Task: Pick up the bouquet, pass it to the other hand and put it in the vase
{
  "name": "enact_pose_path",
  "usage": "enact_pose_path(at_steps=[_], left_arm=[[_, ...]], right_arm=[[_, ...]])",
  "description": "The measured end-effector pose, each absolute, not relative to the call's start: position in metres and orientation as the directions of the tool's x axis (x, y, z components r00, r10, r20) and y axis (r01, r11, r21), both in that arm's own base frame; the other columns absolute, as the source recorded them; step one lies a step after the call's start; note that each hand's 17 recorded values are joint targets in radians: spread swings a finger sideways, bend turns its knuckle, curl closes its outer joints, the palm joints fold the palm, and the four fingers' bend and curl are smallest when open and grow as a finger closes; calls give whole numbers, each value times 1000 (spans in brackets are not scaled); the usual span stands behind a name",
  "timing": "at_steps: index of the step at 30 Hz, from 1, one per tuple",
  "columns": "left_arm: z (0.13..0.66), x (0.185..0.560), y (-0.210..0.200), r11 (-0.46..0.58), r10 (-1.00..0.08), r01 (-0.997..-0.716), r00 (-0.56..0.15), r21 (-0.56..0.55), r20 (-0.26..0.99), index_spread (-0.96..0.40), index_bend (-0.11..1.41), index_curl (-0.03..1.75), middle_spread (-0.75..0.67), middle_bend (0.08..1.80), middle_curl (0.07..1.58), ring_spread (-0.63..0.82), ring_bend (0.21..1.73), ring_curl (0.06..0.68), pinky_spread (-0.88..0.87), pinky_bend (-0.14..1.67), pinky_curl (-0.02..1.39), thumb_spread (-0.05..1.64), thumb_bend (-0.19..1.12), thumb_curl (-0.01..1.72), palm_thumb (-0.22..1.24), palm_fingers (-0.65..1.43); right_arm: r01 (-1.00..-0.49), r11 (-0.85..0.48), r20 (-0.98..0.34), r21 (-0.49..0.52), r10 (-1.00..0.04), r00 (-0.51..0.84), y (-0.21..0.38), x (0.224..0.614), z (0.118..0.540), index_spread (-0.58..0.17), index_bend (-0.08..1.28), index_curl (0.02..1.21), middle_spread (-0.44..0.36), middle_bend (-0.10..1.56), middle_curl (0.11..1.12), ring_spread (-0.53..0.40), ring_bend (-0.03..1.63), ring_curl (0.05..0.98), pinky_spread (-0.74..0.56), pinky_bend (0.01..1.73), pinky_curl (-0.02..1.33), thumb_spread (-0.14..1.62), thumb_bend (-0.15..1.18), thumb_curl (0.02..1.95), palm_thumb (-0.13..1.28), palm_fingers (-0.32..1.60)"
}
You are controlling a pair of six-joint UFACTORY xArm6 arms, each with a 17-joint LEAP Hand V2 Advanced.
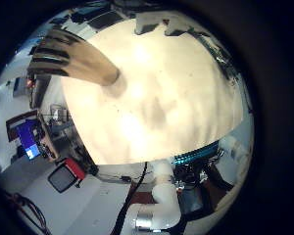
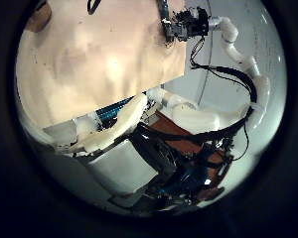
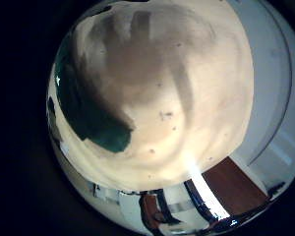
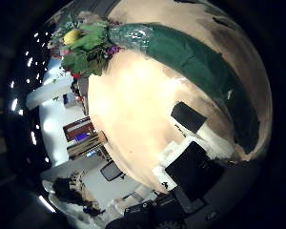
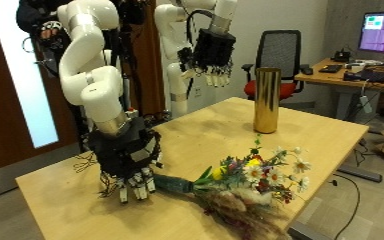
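a light wooden tabletop [image 5: 205, 130] carries a tall gold vase [image 5: 265, 99], upright near its far corner, and a bouquet [image 5: 249, 179] in green wrap lying flat along the near edge

- The pale desk [image 2: 89, 59] is filling 1 side of the view.
- A hand [image 2: 184, 22] on a white arm [image 2: 243, 64] is hanging beyond the desk's edge.

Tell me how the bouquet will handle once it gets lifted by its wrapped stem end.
The bouquet will probably droop: its flower head spreads far wider than the green-wrapped stems by the right robot hand. It likely weighs little for its bulk. The glossy wrap may slip, and the loose blooms look easily crushed.
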State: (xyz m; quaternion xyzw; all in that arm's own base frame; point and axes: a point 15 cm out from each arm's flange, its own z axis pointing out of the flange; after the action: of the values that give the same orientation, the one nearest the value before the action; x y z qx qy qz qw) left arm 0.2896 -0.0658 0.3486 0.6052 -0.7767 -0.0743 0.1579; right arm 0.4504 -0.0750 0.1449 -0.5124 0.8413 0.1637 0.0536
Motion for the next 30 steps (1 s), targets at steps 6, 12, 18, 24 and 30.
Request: enact_pose_path(at_steps=[6,12,18,24,30], left_arm=[[351,290,-65,255,-964,-918,-217,302,153,40,188,450,32,379,414,493,346,159,569,182,184,982,-28,297,388,393],[354,289,-64,252,-965,-921,-216,296,151,44,189,448,27,390,412,493,351,160,576,182,189,983,-27,300,387,390],[356,289,-63,250,-965,-924,-215,289,148,46,190,448,20,403,417,491,356,162,569,182,192,983,-27,302,386,388],[355,285,-63,253,-965,-918,-216,306,149,47,190,448,16,411,418,495,374,166,566,182,192,983,-27,302,386,389],[357,285,-63,251,-965,-919,-215,302,148,42,191,449,16,414,417,495,374,162,572,184,199,983,-27,303,386,393]], right_arm=[[-881,413,-255,232,-848,-464,-67,452,142,-63,172,328,152,425,369,66,688,202,156,384,203,1009,-24,446,717,339],[-884,407,-254,231,-852,-459,-65,463,142,-72,175,329,143,423,374,59,692,205,158,378,207,998,-24,449,733,359],[-883,408,-254,234,-851,-460,-66,466,142,-78,162,319,121,465,389,26,755,215,136,380,203,986,-22,454,762,439],[-881,402,-253,247,-851,-460,-63,464,140,-97,180,330,92,504,406,-23,800,224,99,389,197,978,-25,455,775,466],[-873,397,-249,284,-848,-467,-62,458,133,-106,185,340,87,509,409,-33,821,221,88,421,187,977,-26,456,773,485]])
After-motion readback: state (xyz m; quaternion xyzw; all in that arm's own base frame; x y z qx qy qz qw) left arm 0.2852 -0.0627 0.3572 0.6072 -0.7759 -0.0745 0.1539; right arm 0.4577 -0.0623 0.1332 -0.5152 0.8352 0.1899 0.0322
